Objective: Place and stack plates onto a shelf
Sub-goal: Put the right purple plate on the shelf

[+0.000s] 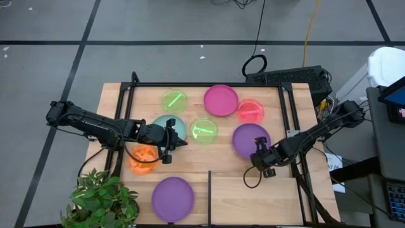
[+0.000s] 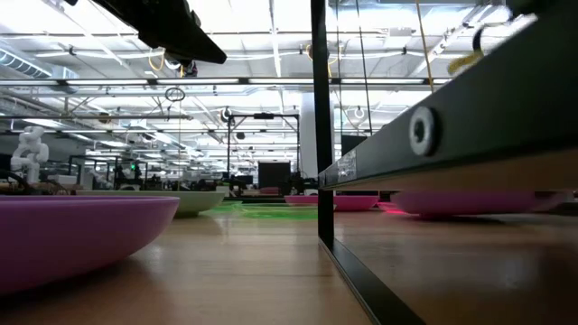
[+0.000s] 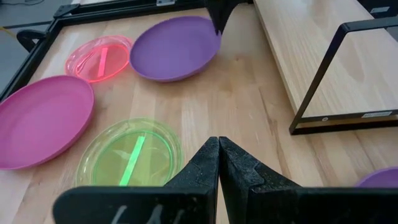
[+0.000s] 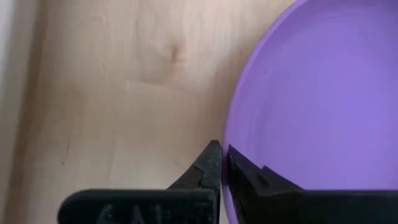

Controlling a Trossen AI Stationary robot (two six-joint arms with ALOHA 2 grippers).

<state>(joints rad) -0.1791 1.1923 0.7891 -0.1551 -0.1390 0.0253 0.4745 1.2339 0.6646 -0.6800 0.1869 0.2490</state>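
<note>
Over on the left, the left gripper [image 1: 180,143] hangs with its fingers pressed together on nothing, parked between the translucent orange plastic plate [image 1: 143,158] and the translucent green plastic plate [image 1: 204,131], so that arm looks like it's just waiting. One round purple plastic plate [image 1: 172,198] sits on the tabletop left of the thin black divider bar [image 1: 209,196]. On the right, the right gripper [image 1: 261,159] looks pinched onto the rim of the other round purple plate [image 4: 323,93], which lies on the tabletop behind the shelf, so this reads as the grab step, and next it probably needs a lift and a carry to place it on the empty shelf.
</note>
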